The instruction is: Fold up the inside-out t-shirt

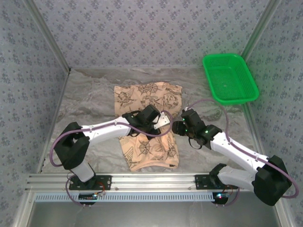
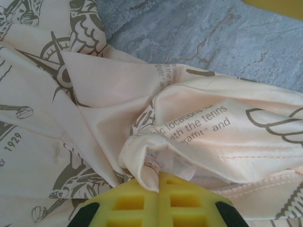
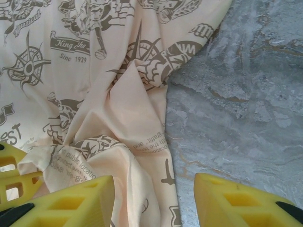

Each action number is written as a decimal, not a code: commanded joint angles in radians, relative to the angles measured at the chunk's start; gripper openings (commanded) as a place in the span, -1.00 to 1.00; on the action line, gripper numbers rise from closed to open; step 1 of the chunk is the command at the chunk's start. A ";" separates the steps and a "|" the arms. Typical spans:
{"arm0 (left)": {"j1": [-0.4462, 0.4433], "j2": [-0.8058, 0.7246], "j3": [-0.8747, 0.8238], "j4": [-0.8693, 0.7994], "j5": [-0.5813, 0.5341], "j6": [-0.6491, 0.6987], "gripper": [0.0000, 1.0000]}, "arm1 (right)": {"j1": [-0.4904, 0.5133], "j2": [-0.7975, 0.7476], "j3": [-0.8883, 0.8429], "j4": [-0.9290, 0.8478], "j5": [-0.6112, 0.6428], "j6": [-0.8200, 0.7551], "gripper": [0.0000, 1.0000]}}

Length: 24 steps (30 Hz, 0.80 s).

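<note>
Peach cotton of the inside-out t-shirt (image 1: 149, 97), spread on the table (image 1: 90, 99) beneath it, is being pinched in a bunched fold by the clenched left gripper (image 2: 158, 187), probably for drawing over. The right gripper (image 3: 154, 194) is being held released, its 2 pads (image 3: 71, 201) straddling the shirt's edge just beside that fold, seemingly readied for a matching grip.
</note>
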 commanded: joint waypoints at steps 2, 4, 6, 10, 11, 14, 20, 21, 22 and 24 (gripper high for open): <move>0.013 -0.053 0.043 -0.064 0.058 -0.020 -1.00 | 0.064 0.013 0.020 -0.009 -0.038 -0.094 -0.01; 0.038 -0.082 0.049 -0.084 0.102 -0.072 -1.00 | 0.117 0.031 0.049 -0.052 -0.011 -0.107 0.00; 0.075 -0.101 0.047 -0.097 0.159 -0.150 -1.00 | 0.167 0.051 0.073 -0.085 0.005 -0.074 0.00; 0.149 -0.131 -0.008 -0.068 0.303 -0.283 -1.00 | 0.269 0.078 0.044 -0.024 -0.014 -0.025 0.01; 0.158 -0.138 -0.023 -0.054 0.324 -0.303 -1.00 | 0.291 0.083 0.032 -0.006 0.002 -0.014 0.01; 0.164 -0.146 -0.055 -0.032 0.355 -0.337 -1.00 | 0.331 0.100 0.019 0.031 0.014 0.011 0.01; 0.177 -0.140 -0.094 0.020 0.477 -0.408 -1.00 | 0.391 0.122 0.061 0.009 0.158 0.045 0.07; 0.178 -0.138 -0.099 0.022 0.494 -0.411 -1.00 | 0.398 0.128 0.063 0.010 0.191 0.050 0.07; 0.179 -0.138 -0.105 0.021 0.502 -0.416 -1.00 | 0.403 0.134 0.061 0.011 0.216 0.056 0.07; 0.190 -0.141 -0.126 0.026 0.522 -0.429 -1.00 | 0.407 0.162 0.061 0.027 0.246 0.049 0.04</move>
